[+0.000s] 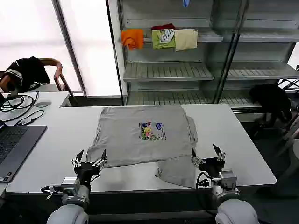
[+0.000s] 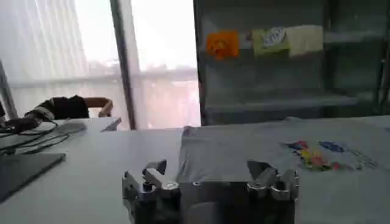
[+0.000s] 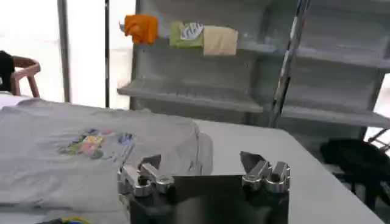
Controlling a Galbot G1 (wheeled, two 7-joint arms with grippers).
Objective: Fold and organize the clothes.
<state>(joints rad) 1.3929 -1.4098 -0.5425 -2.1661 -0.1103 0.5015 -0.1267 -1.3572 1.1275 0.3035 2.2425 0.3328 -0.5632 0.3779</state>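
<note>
White table w/ grey T-shirt, laptop.

Bright, blown-out daylight from the windows behind, soft shadows, hazy blur in both wrist views

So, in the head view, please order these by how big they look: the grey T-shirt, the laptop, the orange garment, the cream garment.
1. T-shirt, clearly largest.
2. Laptop, though cut by the picture's edge.
3. Cream garment and orange garment: they look alike, cream perhaps slightly bigger. Both lie farther away on the shelf, so true sizes are unsure.
</note>
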